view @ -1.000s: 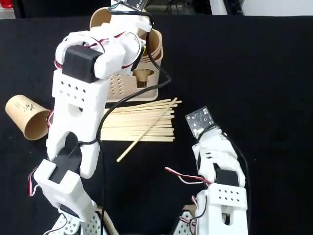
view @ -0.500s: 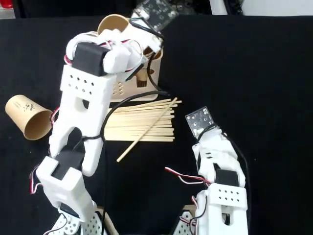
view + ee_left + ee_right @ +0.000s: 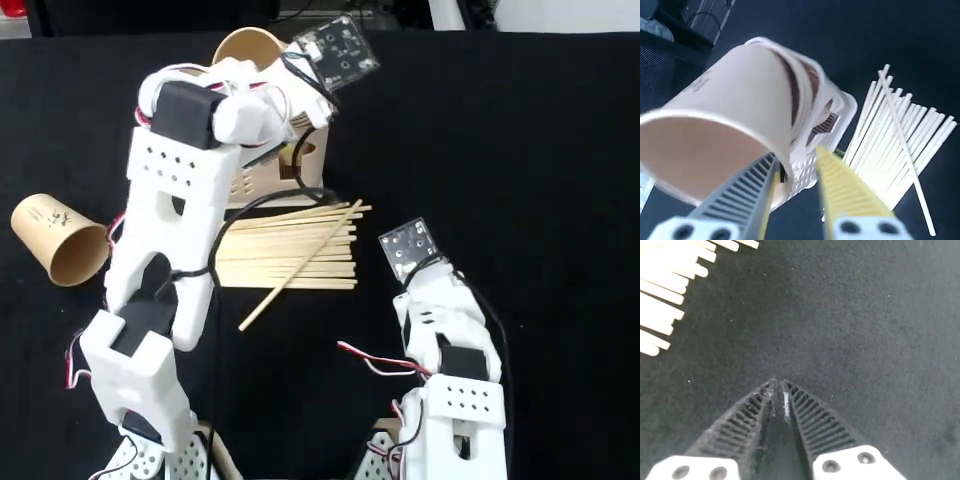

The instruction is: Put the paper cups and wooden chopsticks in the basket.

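Paper cup point(image 3: 245, 45) has its wall loose between the left hand's opening fingers at the basket's point(image 3: 262, 180) top edge, while a second cup point(image 3: 58, 240) lies on its side on the table point(image 3: 520, 150) well off to the basket's side, chopsticks point(image 3: 290, 255) lie just beside the basket, and the right hand point(image 3: 778, 385), fingers pressed together and empty, is beyond the chopsticks.

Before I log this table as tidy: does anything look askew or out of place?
One chopstick lies diagonally across the otherwise parallel pile. A paper cup lies on its side, apart from the basket. The left end effector is letting go of a second, tilted cup.
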Motion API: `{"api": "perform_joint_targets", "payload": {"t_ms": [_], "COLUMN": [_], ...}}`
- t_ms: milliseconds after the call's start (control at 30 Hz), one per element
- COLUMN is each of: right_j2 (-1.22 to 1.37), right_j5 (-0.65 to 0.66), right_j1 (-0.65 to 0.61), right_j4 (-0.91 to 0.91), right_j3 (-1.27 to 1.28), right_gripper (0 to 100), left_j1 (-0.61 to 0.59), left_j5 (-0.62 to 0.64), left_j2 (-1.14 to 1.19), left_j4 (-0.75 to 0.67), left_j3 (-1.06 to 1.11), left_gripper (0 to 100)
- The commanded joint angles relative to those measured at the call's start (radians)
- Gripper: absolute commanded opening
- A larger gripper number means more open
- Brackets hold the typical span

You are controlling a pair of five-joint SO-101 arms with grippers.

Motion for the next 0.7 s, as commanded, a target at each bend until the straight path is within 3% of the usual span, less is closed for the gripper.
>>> {"api": "perform_joint_targets", "payload": {"t_ms": [0, 100, 367, 667], "right_j2": [-0.012, -0.012, -0.012, -0.012], "right_j5": [0.006, 0.006, 0.006, 0.006], "right_j1": [-0.009, -0.009, -0.009, -0.009], "right_j4": [-0.020, -0.020, -0.020, -0.018], "right_j3": [-0.005, -0.005, -0.005, -0.005], "right_gripper": [1.2, 1.2, 1.2, 1.2], "left_j1": [-0.050, -0.084, -0.082, -0.045], "left_j5": [0.014, 0.069, 0.489, 0.686], "left_j2": [-0.009, -0.015, -0.017, -0.014], "left_j4": [0.002, -0.061, -0.308, -0.422], "left_j3": [-0.047, -0.047, -0.047, -0.045], "left_gripper": [18, 18, 18, 18]}}
